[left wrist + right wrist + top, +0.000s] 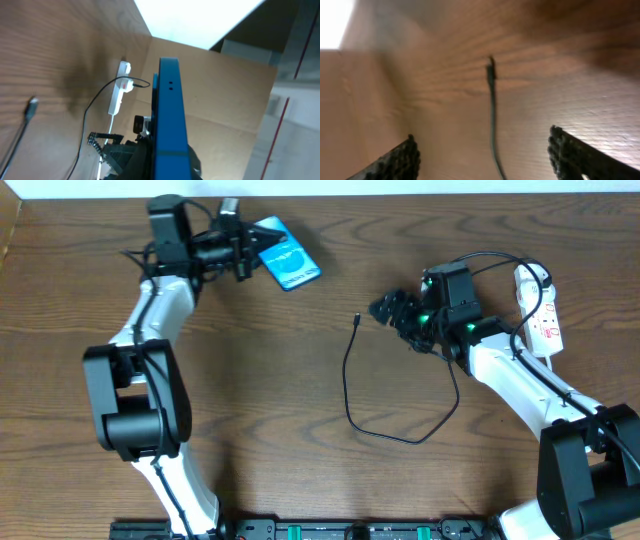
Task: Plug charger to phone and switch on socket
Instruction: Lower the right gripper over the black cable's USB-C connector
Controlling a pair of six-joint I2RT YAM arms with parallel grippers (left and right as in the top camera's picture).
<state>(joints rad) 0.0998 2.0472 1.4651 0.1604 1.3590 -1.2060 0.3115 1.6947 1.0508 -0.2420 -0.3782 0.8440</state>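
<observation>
My left gripper is shut on the phone, holding it at the back of the table with its cyan-blue screen tilted up. The left wrist view shows the phone edge-on. The charger's black cable loops across the table, and its connector tip lies free on the wood. My right gripper is open and empty just right of the tip. In the right wrist view the tip lies ahead between the open fingers. The white adapter sits on the socket strip.
The socket strip lies near the table's right edge beside the right arm. A cardboard wall stands beyond the table. The cable loop lies in front of the right arm.
</observation>
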